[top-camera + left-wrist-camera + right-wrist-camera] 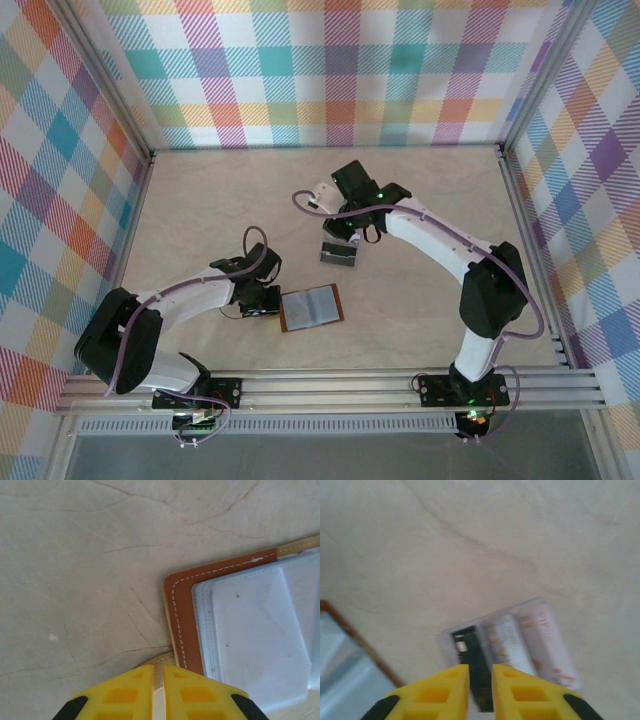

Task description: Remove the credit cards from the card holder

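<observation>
The card holder (311, 307) lies open on the table, brown leather rim (184, 617) around grey clear-plastic pockets. My left gripper (268, 302) sits at its left edge, jaws slightly apart at the thin tan strap tab. The credit cards (338, 256) lie side by side in a clear plastic case on the table up and right of the holder: one dark, one whitish, one with pinkish marks (520, 642). My right gripper (345, 238) hovers well above them, jaws a narrow gap apart (480, 675), with the dark card showing through the gap. A corner of the holder (350, 672) shows at lower left.
Checked fabric walls on an aluminium frame (140, 160) enclose the beige table (230, 190). A metal rail (400, 385) runs along the near edge between the arm bases.
</observation>
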`<action>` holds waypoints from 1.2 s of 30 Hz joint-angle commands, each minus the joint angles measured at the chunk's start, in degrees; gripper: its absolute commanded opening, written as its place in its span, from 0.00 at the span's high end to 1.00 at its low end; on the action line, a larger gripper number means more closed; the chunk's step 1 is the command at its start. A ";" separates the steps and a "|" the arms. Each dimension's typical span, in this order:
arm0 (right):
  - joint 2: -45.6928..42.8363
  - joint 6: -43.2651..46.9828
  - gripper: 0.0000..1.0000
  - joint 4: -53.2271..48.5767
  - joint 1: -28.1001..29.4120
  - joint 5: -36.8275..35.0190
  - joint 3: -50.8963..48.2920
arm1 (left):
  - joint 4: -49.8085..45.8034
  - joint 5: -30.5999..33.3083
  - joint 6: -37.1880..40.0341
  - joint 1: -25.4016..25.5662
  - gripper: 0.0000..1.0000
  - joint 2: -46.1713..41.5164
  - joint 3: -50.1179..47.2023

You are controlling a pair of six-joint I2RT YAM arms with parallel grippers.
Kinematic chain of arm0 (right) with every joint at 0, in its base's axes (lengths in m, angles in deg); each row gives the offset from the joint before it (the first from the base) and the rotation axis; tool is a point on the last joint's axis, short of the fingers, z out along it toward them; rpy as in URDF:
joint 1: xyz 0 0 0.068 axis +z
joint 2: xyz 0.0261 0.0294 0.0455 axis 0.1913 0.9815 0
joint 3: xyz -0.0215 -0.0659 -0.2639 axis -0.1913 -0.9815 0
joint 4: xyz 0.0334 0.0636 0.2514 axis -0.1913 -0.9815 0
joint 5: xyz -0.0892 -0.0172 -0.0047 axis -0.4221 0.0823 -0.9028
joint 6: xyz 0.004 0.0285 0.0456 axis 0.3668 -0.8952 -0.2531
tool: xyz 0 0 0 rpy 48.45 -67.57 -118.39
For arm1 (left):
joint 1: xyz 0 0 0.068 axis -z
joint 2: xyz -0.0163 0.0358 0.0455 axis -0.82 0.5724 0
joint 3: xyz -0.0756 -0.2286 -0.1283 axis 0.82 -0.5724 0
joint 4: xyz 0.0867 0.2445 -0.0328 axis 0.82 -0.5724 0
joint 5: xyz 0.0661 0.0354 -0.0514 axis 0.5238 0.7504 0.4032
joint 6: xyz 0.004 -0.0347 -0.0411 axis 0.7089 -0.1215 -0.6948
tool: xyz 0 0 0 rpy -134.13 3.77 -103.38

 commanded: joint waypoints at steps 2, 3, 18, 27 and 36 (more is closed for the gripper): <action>-4.16 -17.74 0.81 4.19 1.61 9.17 -5.82 | -1.21 1.42 1.12 0.71 0.87 1.43 0.99; -4.40 -20.07 0.81 4.99 2.01 10.35 -6.80 | -1.21 1.55 1.15 0.80 0.87 1.79 1.03; 1.99 -53.14 0.98 11.22 9.59 23.92 -14.45 | -1.34 0.52 1.00 2.54 0.90 3.59 0.36; 4.70 -63.01 0.94 20.12 13.87 24.84 -19.89 | -0.07 0.34 -1.31 3.57 0.91 1.79 -2.27; 10.43 -65.66 0.93 21.23 16.63 25.44 -17.72 | -0.13 0.72 -1.86 3.88 0.91 0.96 -3.18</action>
